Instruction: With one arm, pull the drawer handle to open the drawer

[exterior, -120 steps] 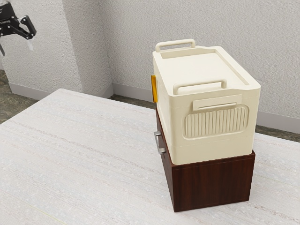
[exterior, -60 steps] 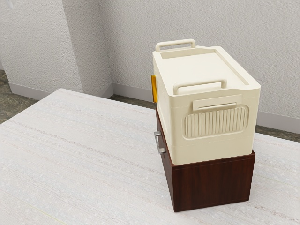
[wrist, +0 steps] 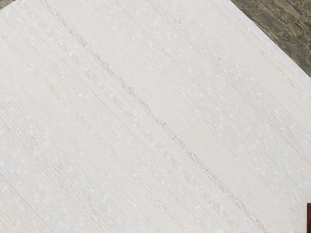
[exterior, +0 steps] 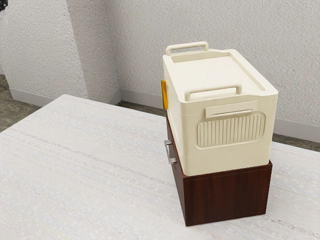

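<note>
Exterior view, upper left corner: we log a small black part of the gripper [exterior: 3, 4], cut by the frame edge, in front of the textured wall [exterior: 90, 50]. We cannot tell whether it stands wide or narrow, or whether it holds anything. It is well apart from the drawer handle. At mid-left, grey-brown floor [exterior: 15, 107] lies past the white, streaked table [exterior: 75, 165], which spans the lower left and runs on to the right edge.

Just right of centre we record an upright yellow-orange piece [exterior: 164, 95] on the left side of the cream box [exterior: 225, 160]. Below it, the silver drawer handle [exterior: 168, 152] sits on the narrow, steeply angled drawer front [exterior: 180, 182], which we read as flush with the dark red-brown cabinet [exterior: 227, 197], so the drawer is shut. The cabinet occupies the lower right of centre, standing on the table, with the box resting on top. The box has two raised grips on its lid and a ribbed panel [exterior: 231, 130] on its near side.

Wrist view: we note streaked tabletop beneath the hand, with floor beyond its edge.
</note>
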